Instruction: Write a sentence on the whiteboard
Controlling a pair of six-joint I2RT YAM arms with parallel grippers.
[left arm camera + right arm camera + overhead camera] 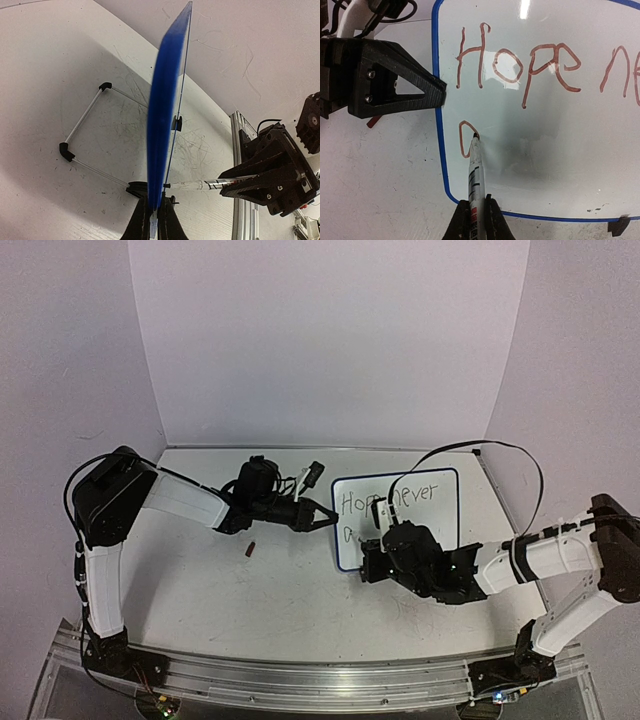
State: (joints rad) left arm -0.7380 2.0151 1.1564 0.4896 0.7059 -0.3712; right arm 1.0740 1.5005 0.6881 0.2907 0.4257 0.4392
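Nearest the viewer, a metal rail (300, 680) runs along the front edge of a scuffed white worktop (280, 610), with one arm base bolted at each end.

The right gripper (475, 215) is clamped on a marker (476, 175), its two fingers pressed against the barrel. The marker's tip touches the lower left of the whiteboard (435, 510), at the end of a small loop that begins a second line.

The whiteboard stands right of centre on the worktop, tilted back on a white wire stand (84, 117). One black clip foot (618, 226) shows at its bottom edge. The sentence (520, 65) is unfinished. Its top line reads "Hope never" in reddish-brown ink, and only the loop sits beneath it.

The left gripper (152, 220) is closed on the board's left side, with one finger on the front of the blue frame and the other on the back.

A small dark red object (250, 549), too small to identify, lies on the worktop left of the board, below the left arm.

Pale walls enclose the far side.
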